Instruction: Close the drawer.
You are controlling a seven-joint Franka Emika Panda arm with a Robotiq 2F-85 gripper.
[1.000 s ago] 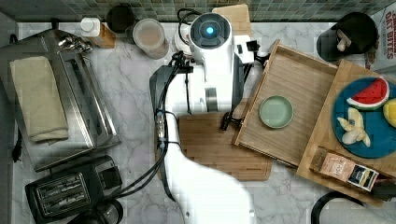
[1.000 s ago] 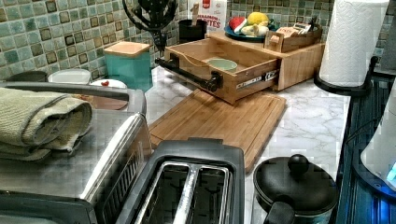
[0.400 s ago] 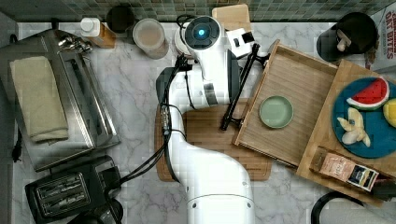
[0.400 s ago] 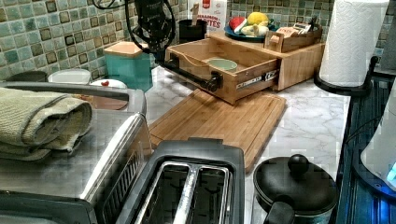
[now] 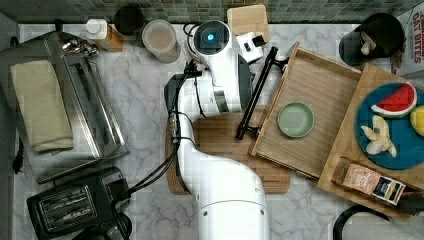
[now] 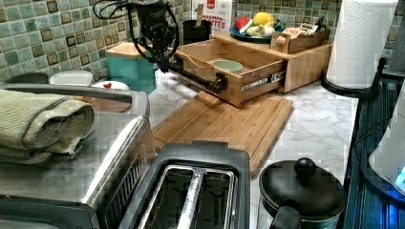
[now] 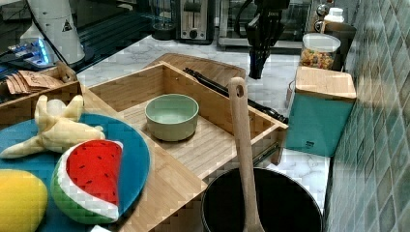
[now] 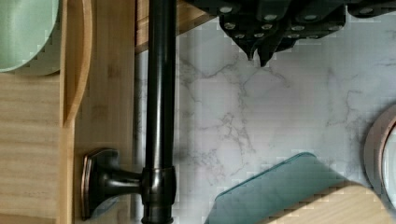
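While the drawer (image 5: pixel 312 112) stands pulled out in the top view, its black bar handle (image 5: pixel 256 93) runs slantwise just beside the arm's wrist, on the side away from the toaster oven (image 5: pixel 65 105); a green bowl (image 5: pixel 295 119) sits inside.

From the left view, the pincer (image 6: pixel 163 61) hangs over the far end of that handle, well above the marble desk (image 6: pixel 315 109), the drawer box stretching away beyond it.

Seen in the right view, the pincer (image 7: pixel 257 65) points down on the outer side of the handle, between it and the teal canister (image 7: pixel 321 108).

At the wrist, the pincer (image 8: pixel 261 53) has its fingertips pressed together, holding nothing, apart from the bar. The handle's long axis lies crosswise to the push I judge is needed: sideways against the bar, toward the bowl.
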